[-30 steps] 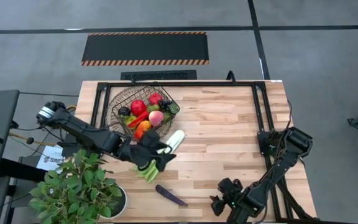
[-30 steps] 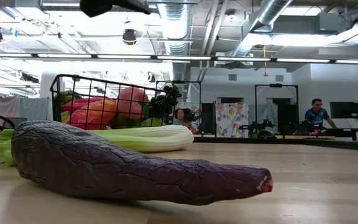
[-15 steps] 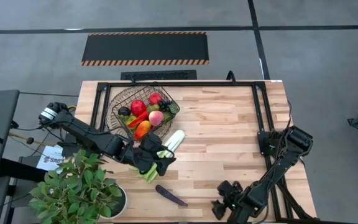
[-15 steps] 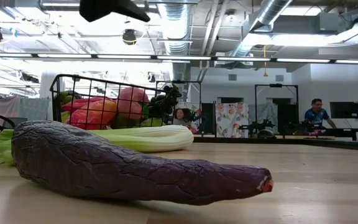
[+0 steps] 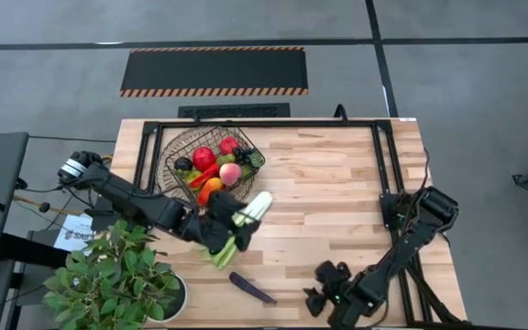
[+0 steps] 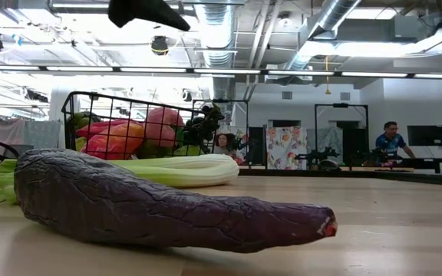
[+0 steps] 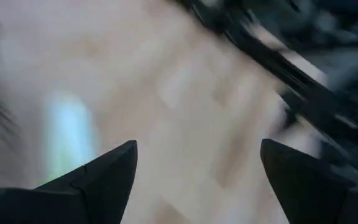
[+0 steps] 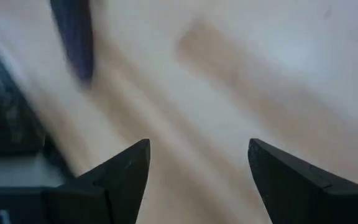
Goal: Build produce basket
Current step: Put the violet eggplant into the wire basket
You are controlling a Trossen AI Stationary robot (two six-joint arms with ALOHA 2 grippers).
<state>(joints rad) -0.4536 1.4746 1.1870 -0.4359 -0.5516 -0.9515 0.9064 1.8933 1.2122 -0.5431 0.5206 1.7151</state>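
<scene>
The worktop (image 5: 337,192) is carrying all items under inspection. The potted plant (image 5: 108,280) is standing at its near left corner.

The basket (image 5: 211,163) is sitting at the far left of the worktop, upright, and is holding red apples (image 5: 204,158), a peach (image 5: 231,173), dark grapes (image 5: 248,155) and an orange pepper (image 5: 209,190). In the low view the basket (image 6: 121,126) is showing behind the other produce with its load visible through the wire mesh.

The leek stalk (image 5: 246,215) is lying on the worktop just outside the basket's near edge, white end toward the basket and green leaves toward the plant. The left tool (image 5: 225,229) is hanging over the stalk's middle; the high view does not show whether it is touching the stalk. In the left wrist view its fingers (image 7: 98,180) are standing spread wide with only bare wood between them, nothing held.

The aubergine (image 5: 252,288) is lying alone near the worktop's front edge, apart from the leek and well clear of the basket; in the low view the aubergine (image 6: 167,207) is filling the foreground, the leek (image 6: 183,170) behind it.

The right tool (image 5: 324,298) is waiting low at the near right, beside the aubergine but apart from it. Its fingers (image 8: 117,180) are spread, empty, over bare wood.
</scene>
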